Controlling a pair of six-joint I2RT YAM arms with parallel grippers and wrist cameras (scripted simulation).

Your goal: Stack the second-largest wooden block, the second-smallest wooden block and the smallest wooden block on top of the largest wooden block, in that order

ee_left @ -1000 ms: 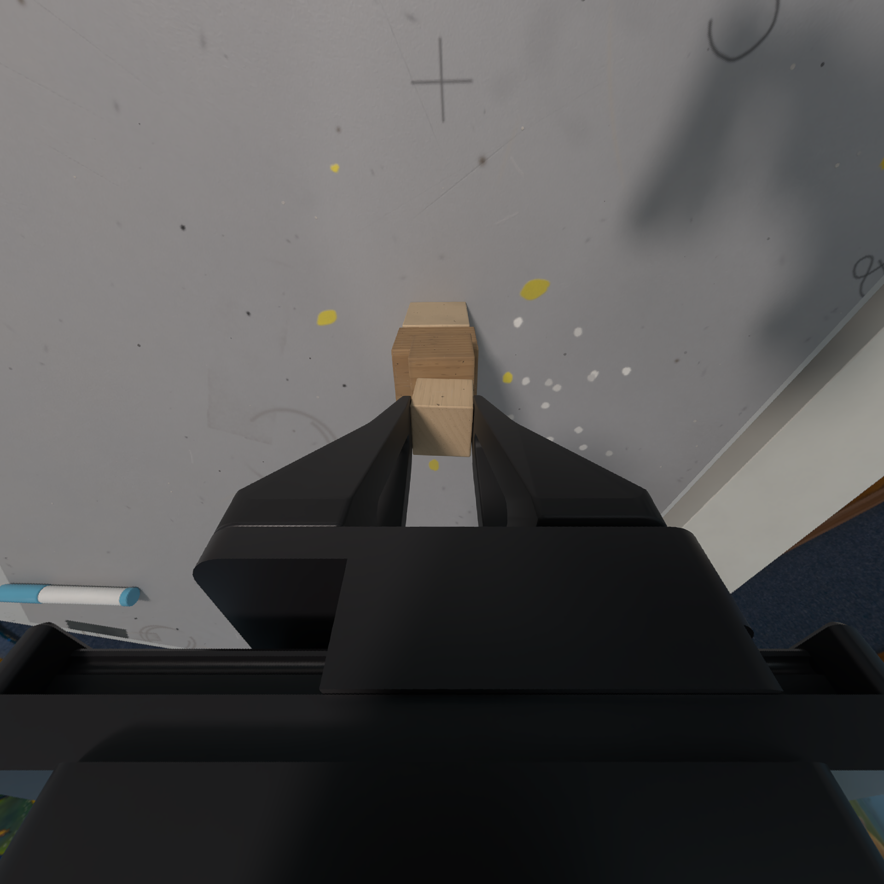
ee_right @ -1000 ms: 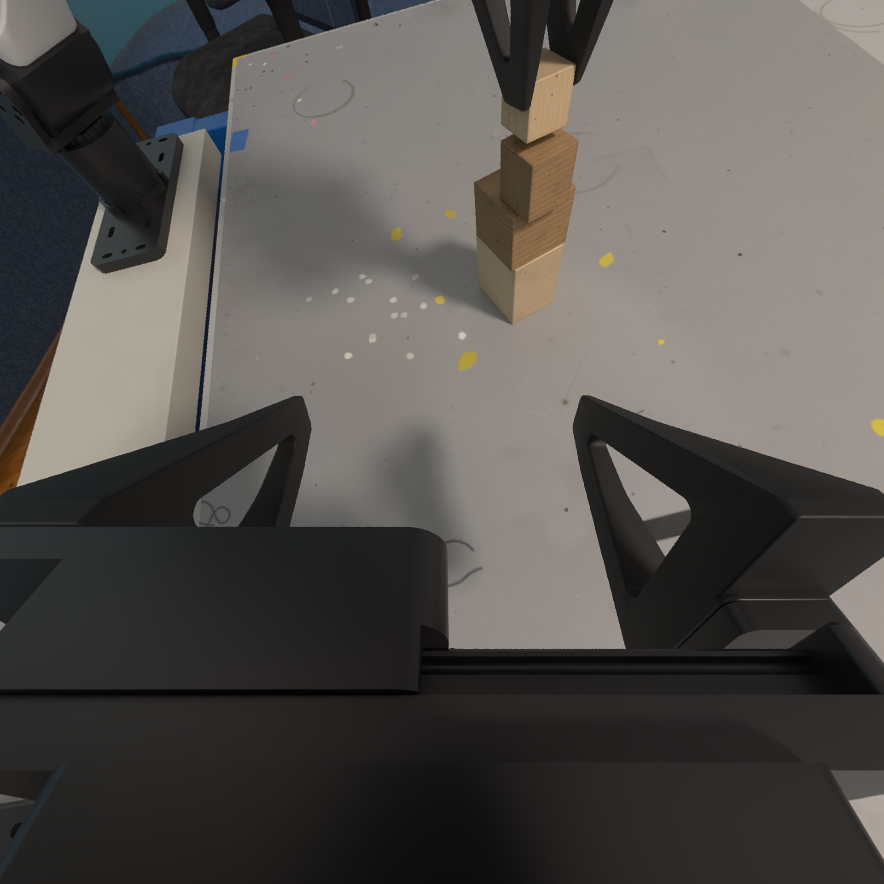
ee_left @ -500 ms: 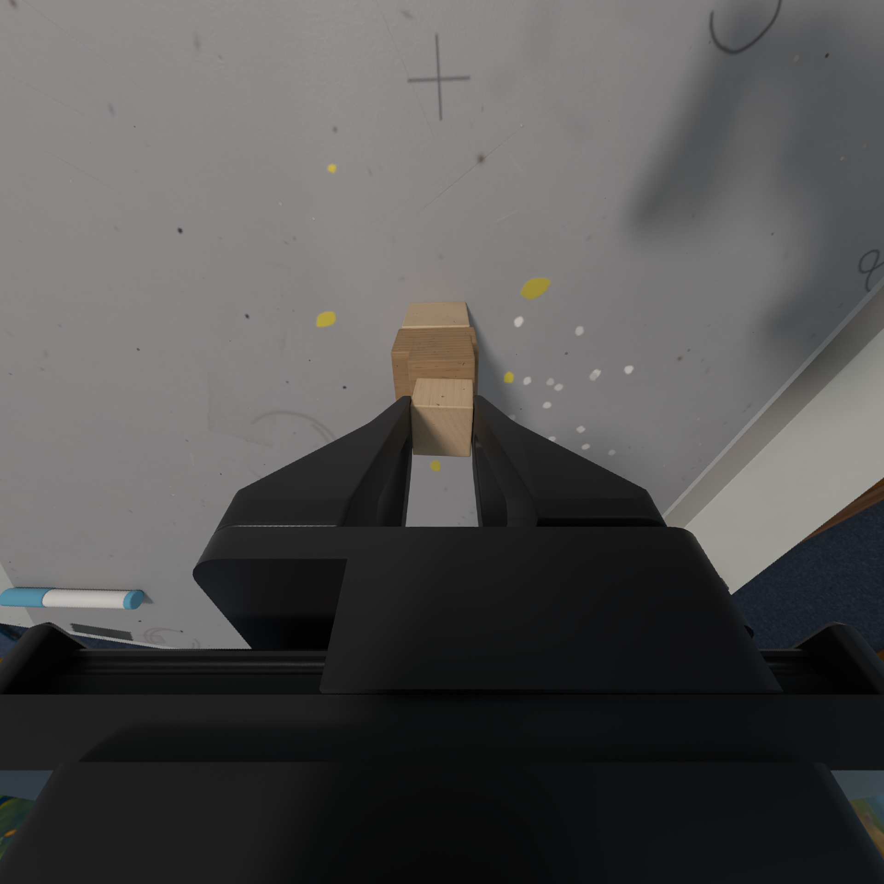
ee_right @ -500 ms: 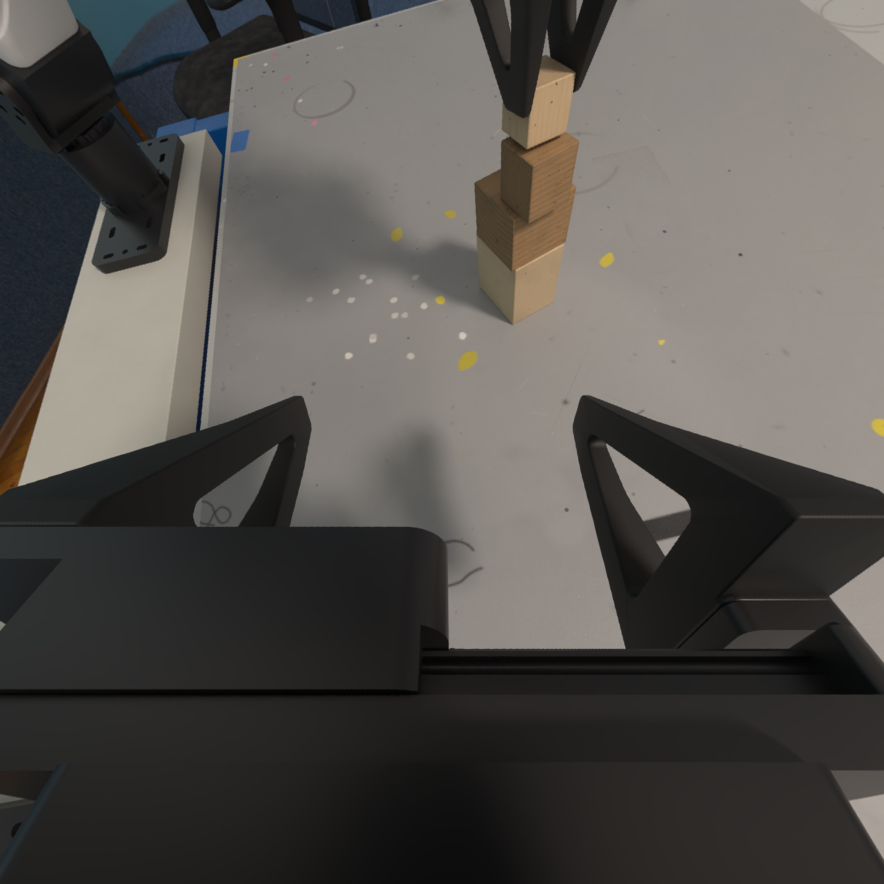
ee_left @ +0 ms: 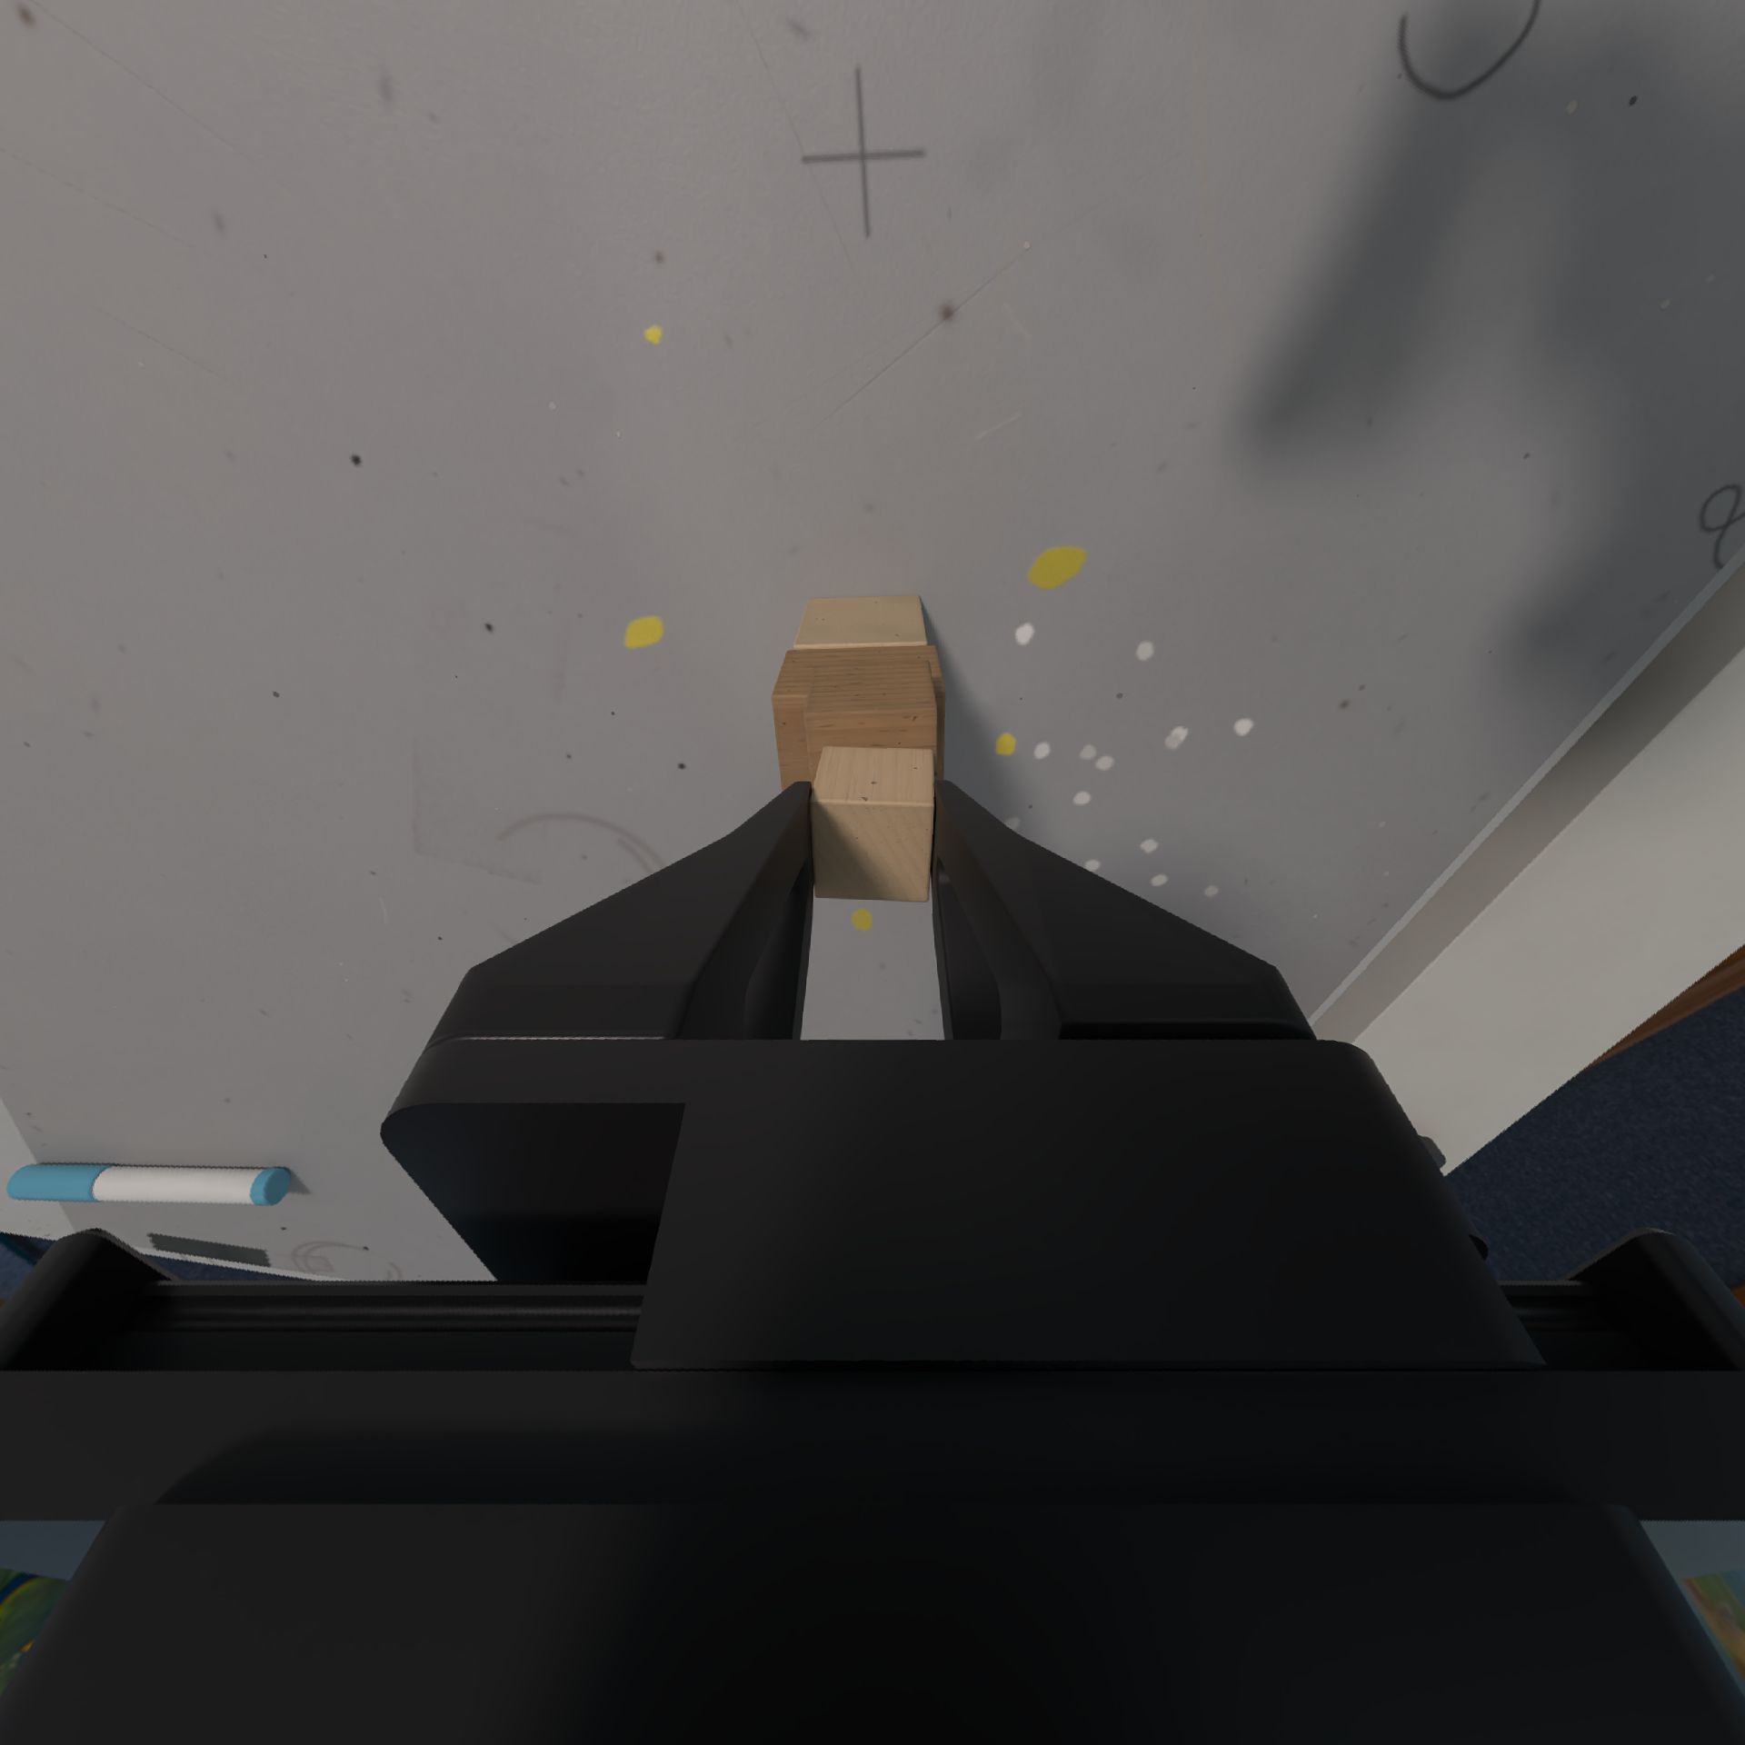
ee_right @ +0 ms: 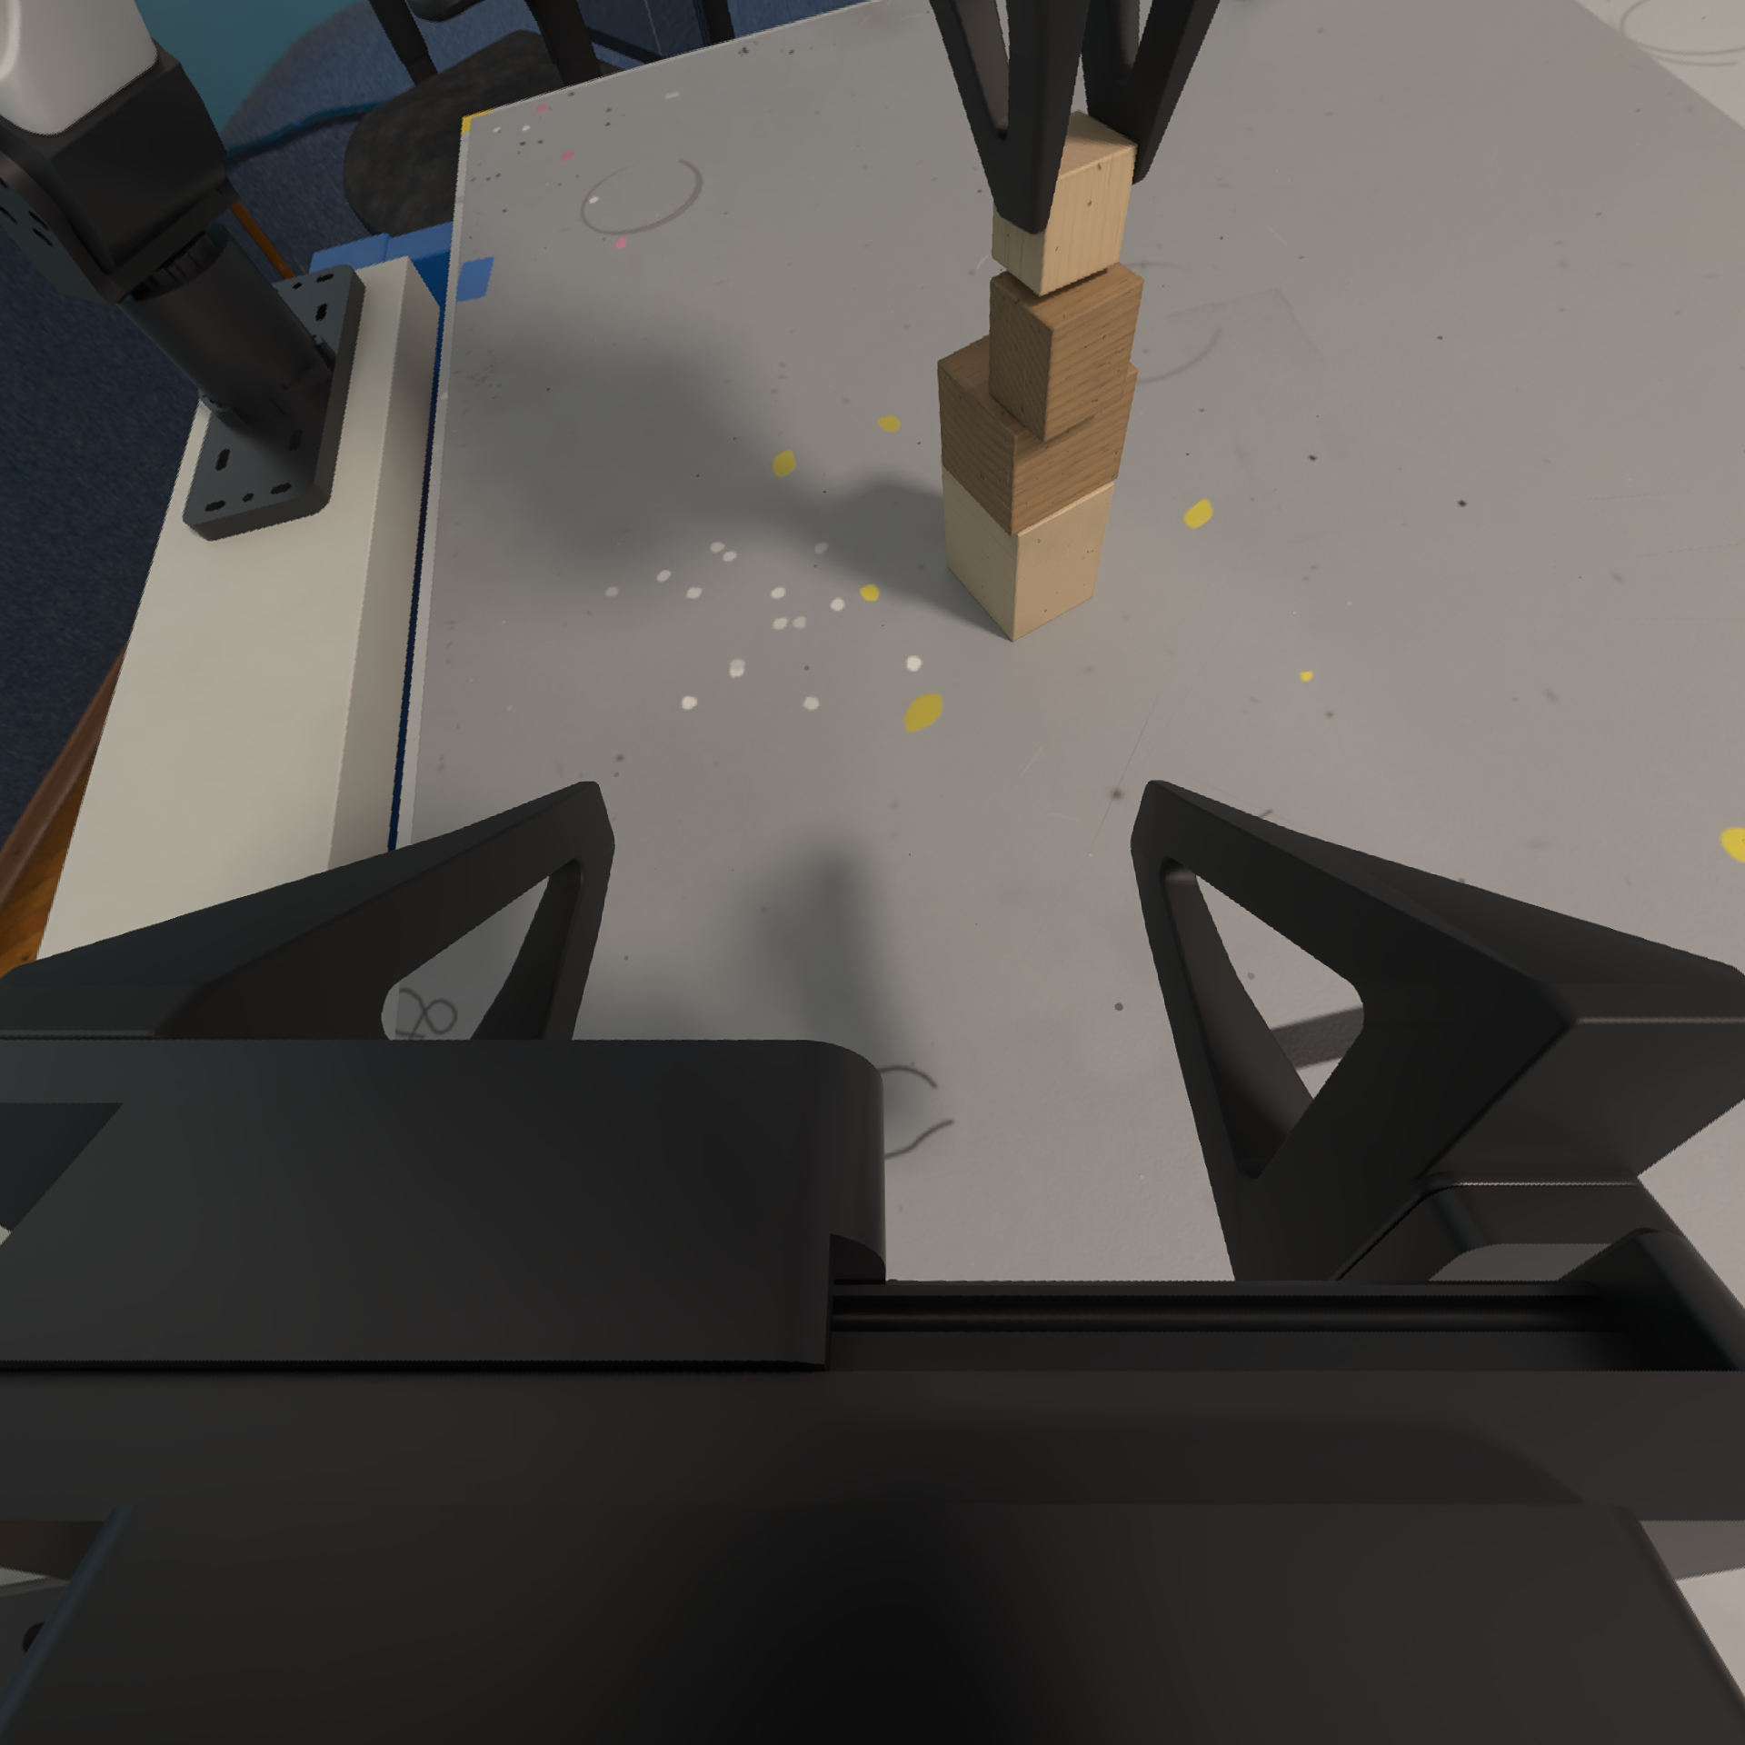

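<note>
A stack of wooden blocks stands on the grey table. The pale largest block (ee_right: 1034,567) is at the bottom, a brown block (ee_right: 1058,453) lies on it, and a smaller brown block (ee_right: 1067,349) sits on that. My left gripper (ee_left: 873,831) is shut on the smallest pale block (ee_left: 871,821) and holds it on or just above the top of the stack; it also shows in the right wrist view (ee_right: 1072,222). In the left wrist view the stack (ee_left: 855,703) lies right below the held block. My right gripper (ee_right: 869,850) is open and empty, nearer than the stack.
A blue and white marker (ee_left: 146,1183) lies near the table edge at the lower left of the left wrist view. The left arm's base (ee_right: 189,312) stands on a white rail (ee_right: 236,680) along the table's side. Paint spots dot the table (ee_right: 1416,661).
My left gripper has lowered the smallest block slightly toward the top of the stack. The right gripper has not moved.
</note>
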